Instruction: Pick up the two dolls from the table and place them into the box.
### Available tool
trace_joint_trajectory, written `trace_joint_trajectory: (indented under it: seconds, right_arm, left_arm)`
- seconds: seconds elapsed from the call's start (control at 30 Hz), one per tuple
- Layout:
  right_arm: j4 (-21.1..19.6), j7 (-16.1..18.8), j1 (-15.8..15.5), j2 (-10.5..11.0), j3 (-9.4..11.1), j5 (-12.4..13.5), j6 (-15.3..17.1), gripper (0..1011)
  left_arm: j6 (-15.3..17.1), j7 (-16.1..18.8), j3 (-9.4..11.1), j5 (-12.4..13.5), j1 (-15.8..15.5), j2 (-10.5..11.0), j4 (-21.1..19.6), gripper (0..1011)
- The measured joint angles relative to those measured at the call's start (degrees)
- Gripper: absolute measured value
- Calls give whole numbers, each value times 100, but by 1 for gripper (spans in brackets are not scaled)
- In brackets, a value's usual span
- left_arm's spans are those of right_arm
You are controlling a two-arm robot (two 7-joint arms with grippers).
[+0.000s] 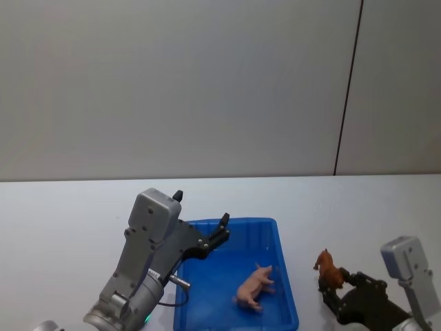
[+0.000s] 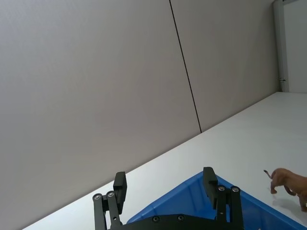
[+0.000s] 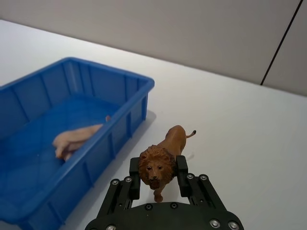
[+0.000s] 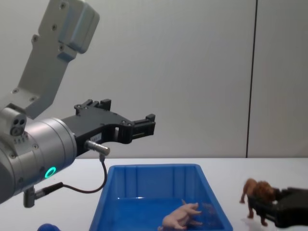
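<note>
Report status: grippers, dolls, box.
Left gripper open, raised above the box. Right gripper at the brown doll, standing on table right of box. Pig doll lying inside box. Nothing in the way.

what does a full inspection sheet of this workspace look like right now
surface: white table, flat and plain
job's things: pink pig lying on its side inside the blue box; brown lion standing on the table to the right of the box
clutter: small blue object on the table, left of the box
grippers: left gripper open and empty, raised over the box's far left part; right gripper low at the table, closed on the lion's head
cables: black cable looping under the left wrist
surroundings: grey wall with a dark vertical seam; a pale framed panel at the right edge
</note>
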Motion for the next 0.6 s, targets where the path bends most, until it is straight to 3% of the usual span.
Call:
trace_joint_trajectory:
  seconds: [0.3, 0.6]
  right_arm:
    - [-160, 189, 188, -80, -24, -165, -293, 425]
    - [-138, 639, 544, -291, -96, -178, -266, 425]
  left_arm:
    - [0, 0, 0, 0, 0, 0, 0, 1001]
    - [0, 0, 0, 0, 0, 0, 0, 1001]
